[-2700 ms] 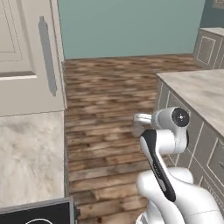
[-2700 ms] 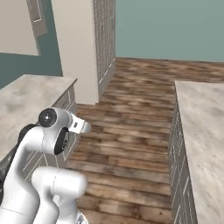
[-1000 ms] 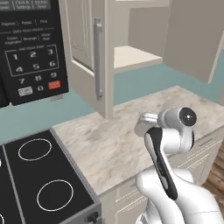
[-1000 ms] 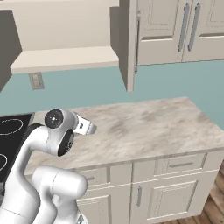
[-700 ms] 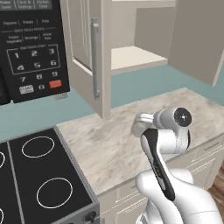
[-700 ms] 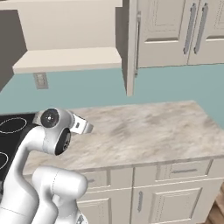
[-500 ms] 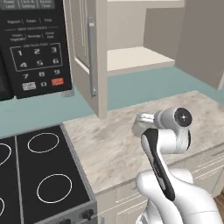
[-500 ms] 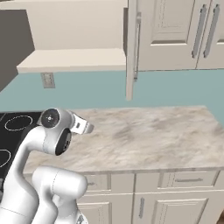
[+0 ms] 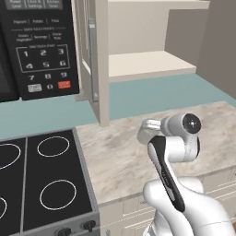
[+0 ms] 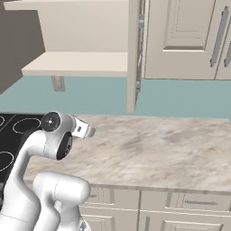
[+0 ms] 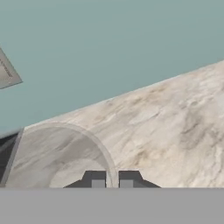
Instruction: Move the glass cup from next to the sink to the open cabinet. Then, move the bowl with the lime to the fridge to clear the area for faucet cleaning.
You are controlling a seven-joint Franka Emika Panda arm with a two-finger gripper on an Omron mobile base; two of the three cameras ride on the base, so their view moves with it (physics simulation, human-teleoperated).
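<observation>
Glass cup sits clamped by its thin rim between the nearly closed tips of the gripper, above the marble counter below the open cabinet; light, slippery, brittle, it likely wants gentle setting down

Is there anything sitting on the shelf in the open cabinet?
No, the cabinet shelf is bare, with nothing standing on it.
</observation>
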